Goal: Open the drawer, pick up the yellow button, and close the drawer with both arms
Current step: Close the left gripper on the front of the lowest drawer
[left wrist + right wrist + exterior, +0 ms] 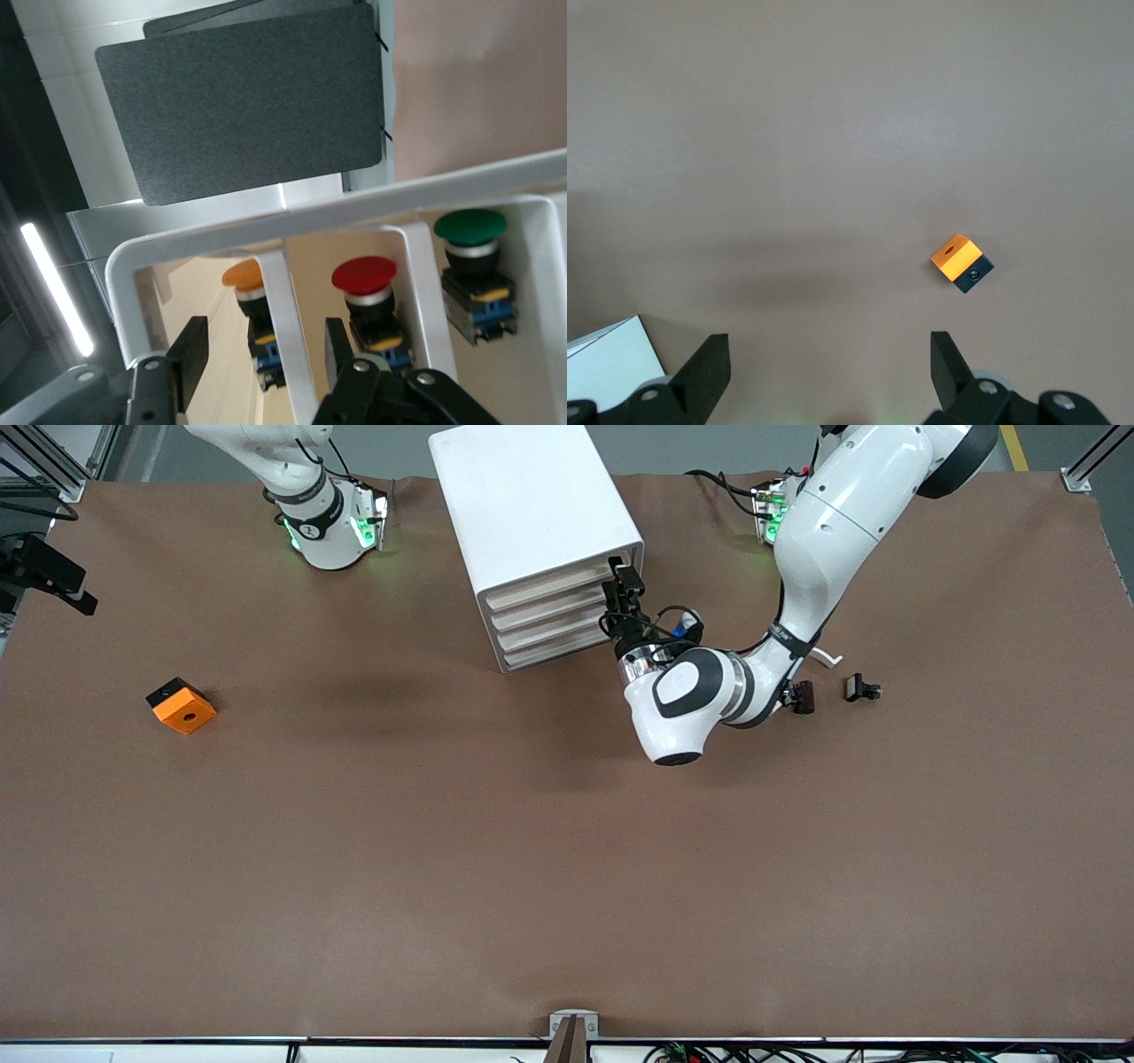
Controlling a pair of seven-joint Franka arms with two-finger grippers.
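The brown matte desk [567, 886] is bare along the edge nearest the front camera. Farther in, toward the right arm's end, lies an orange cube with a round hole and a black side [182, 706]; the right wrist view shows it too [961, 263].

Toward the left arm's end, at about the same depth, two small black parts [862, 688] lie on the desk, one of them just beside the left arm's forearm.

The white left arm [824, 558] reaches in from its base at the desk's edge farthest from the front camera and bends back toward the white box-shaped cabinet [532, 514] that stands at the middle of that edge. Its black left pincer [622, 593] is at the cabinet's front corner, level with the uppermost pale beige drawer [563, 584] of four alike. In the left wrist view the two fingers [190, 354] stand on either side of a white handle bar [297, 354], apart from it and not yet pressing it.

Under that white frame the same view shows three pushbuttons in a row: the small orange-capped button with black collar and blue-grey body [252, 314], a red-capped one [368, 301] and a green-capped one [474, 266].

The right arm [310, 505] waits by its base; its right pincer [828, 367] hangs spread wide over bare desk.
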